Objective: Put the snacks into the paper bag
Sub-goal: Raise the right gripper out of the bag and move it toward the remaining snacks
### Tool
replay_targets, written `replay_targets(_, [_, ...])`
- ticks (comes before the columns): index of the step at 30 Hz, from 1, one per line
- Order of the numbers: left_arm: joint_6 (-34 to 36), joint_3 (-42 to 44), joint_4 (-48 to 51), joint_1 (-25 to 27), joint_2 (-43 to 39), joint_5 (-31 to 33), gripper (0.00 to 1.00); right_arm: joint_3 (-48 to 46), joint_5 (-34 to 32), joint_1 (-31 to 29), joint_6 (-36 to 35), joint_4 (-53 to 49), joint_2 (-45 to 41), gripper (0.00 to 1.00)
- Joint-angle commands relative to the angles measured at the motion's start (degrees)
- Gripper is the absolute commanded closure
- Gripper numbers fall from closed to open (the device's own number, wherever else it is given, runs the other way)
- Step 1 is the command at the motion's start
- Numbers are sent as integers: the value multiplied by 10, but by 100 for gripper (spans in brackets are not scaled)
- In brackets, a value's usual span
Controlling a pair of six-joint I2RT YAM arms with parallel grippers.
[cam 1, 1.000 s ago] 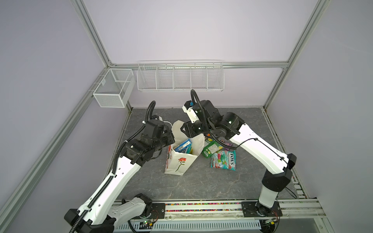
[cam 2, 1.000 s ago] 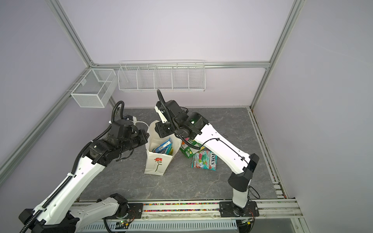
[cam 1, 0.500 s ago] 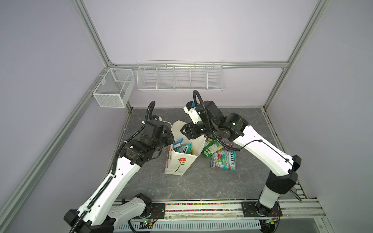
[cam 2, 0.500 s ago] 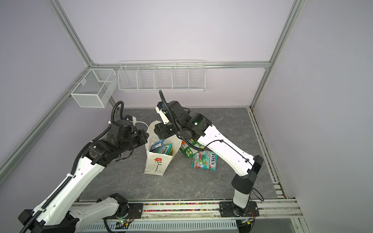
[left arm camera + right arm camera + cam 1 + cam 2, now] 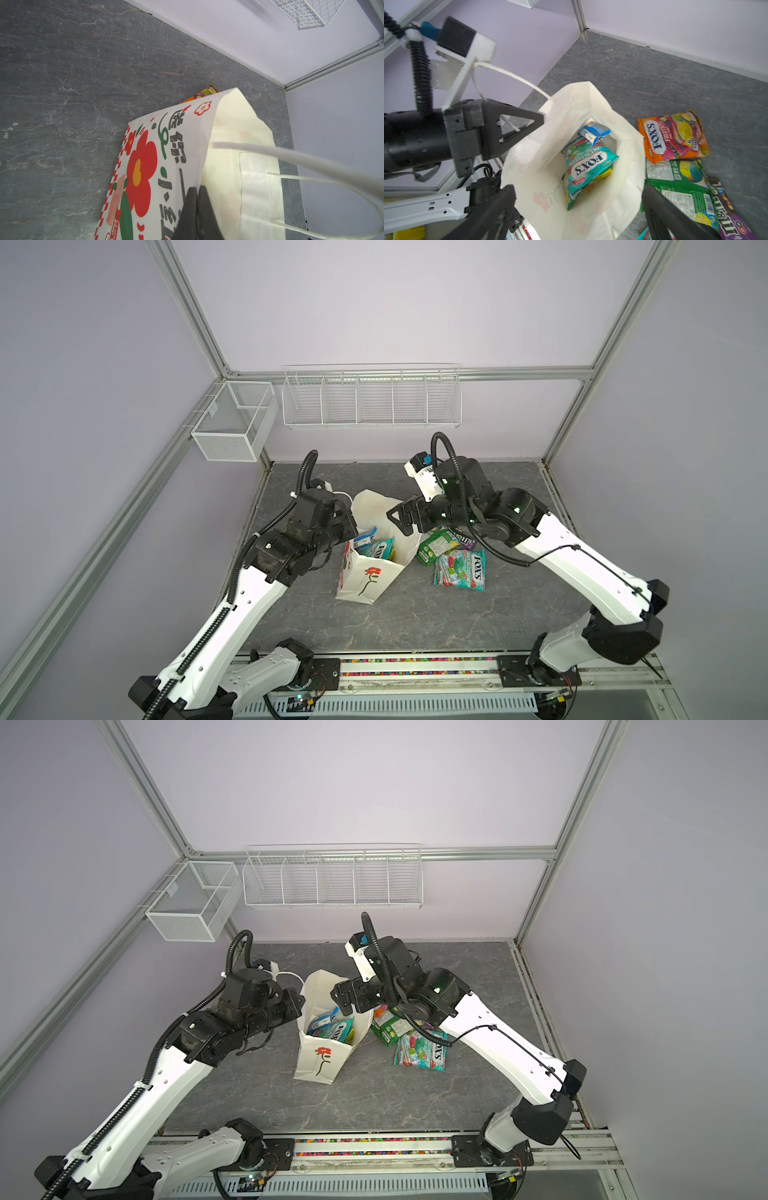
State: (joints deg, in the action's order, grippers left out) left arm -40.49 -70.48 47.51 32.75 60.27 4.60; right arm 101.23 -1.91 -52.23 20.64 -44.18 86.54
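Jaws of the right gripper [image 5: 578, 192] are seen spread wide and empty above the mouth of the paper bag [image 5: 537, 166]; a second earlier they were set closer together and lower over it. A teal FOX'S packet [image 5: 588, 164] is now shown lying inside the bag directly below the jaws, partly under the just-released blue bar wrapper [image 5: 593, 133]. The left gripper [image 5: 197, 193] is kept clamped shut on the bag's rim, unchanged. Left on the table [image 5: 654, 72] beyond the right gripper's outer finger, outside the bag, are the orange packet [image 5: 672, 137], a green packet [image 5: 685, 187], the purple packet [image 5: 733, 220] and a second teal packet [image 5: 459, 572].
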Motion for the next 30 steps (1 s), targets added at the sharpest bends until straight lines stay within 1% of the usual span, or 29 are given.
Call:
replay_targets(1, [-6,-2,-27,3,-14,5,100,-39,6,19,18,31,-28,0])
replay_targets(6, [-7,1,-31,3,-18,3,100,-75,2,40,23,29,-58,2])
replay_targets(14, [-7,4,-34,3,-17,4,100,-125,-22,67,24,16,-98,3])
replay_targets(30, [-4,16,-50,3,-17,-3,100,-248,-22,150,39,11,-166,4])
